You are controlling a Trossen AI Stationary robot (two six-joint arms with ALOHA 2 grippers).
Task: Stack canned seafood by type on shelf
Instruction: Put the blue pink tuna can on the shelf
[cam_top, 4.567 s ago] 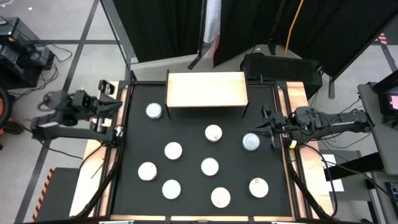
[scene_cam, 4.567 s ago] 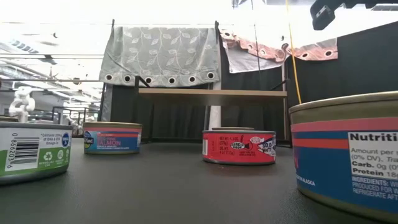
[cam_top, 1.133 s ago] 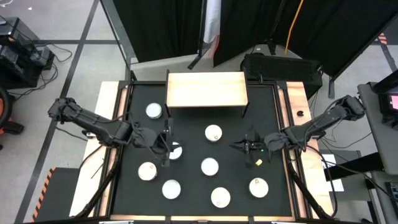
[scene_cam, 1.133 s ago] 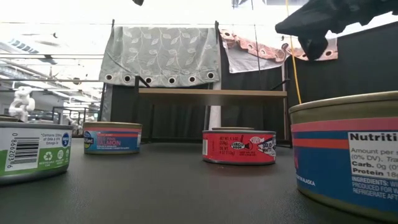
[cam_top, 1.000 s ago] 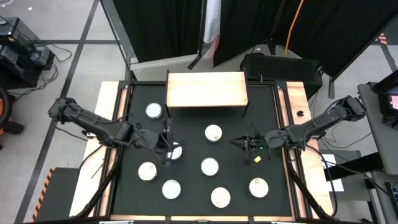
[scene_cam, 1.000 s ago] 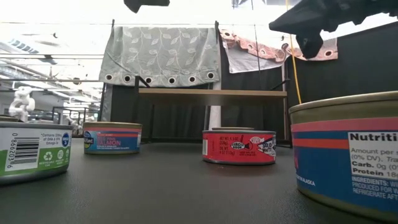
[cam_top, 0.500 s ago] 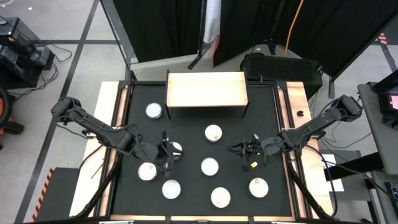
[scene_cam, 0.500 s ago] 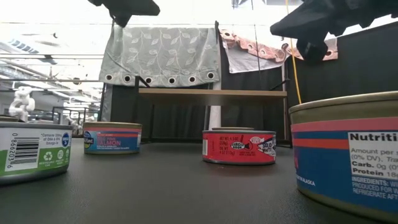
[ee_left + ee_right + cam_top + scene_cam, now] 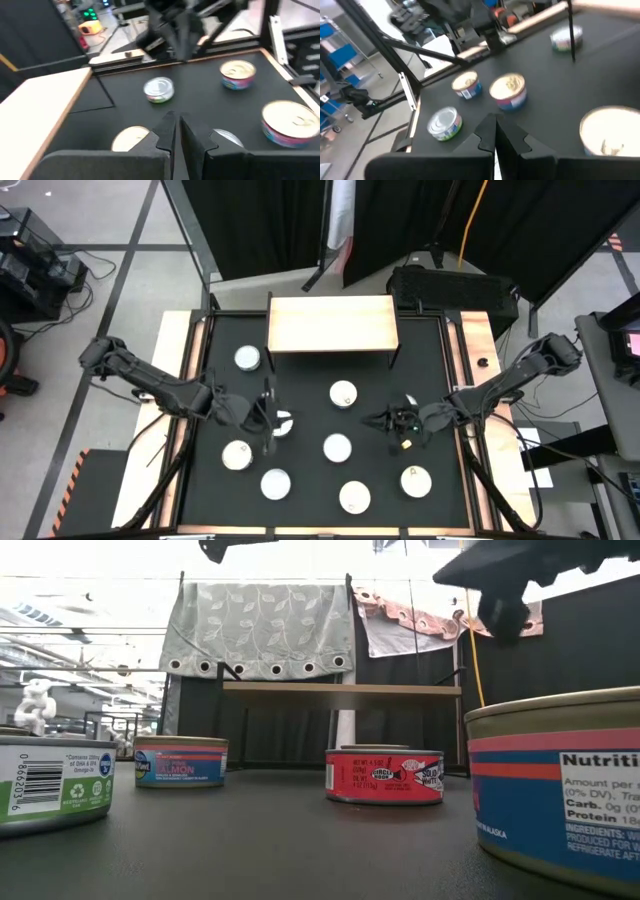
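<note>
Several flat round tins of canned seafood with silvery lids lie on the black mat, among them one (image 9: pixel 343 394) near the shelf and one (image 9: pixel 337 447) at mid-table. The shelf (image 9: pixel 332 325), light wood on thin dark legs, stands at the far edge with a bare top. My left gripper (image 9: pixel 268 420) hovers shut above the mat beside a tin (image 9: pixel 284 423), pointing toward the table's right. My right gripper (image 9: pixel 378 420) hovers shut, pointing toward the table's left. Both wrist views show the fingers (image 9: pixel 175 131) (image 9: pixel 492 131) together with nothing between them.
A lone tin (image 9: pixel 247 358) sits by the shelf's left leg. More tins stand along the near edge (image 9: pixel 275 483) (image 9: pixel 354 497) (image 9: pixel 415 480). In the low view, red (image 9: pixel 385 776), blue (image 9: pixel 180 761) and green-white (image 9: pixel 50 785) labels show. Wooden rails border the mat on both sides.
My left gripper dipped toward the near edge, then came back up to about where it was. My right gripper has drifted a little toward the near edge and the table's middle, rolling slightly. Both stay shut. No tin has moved.
</note>
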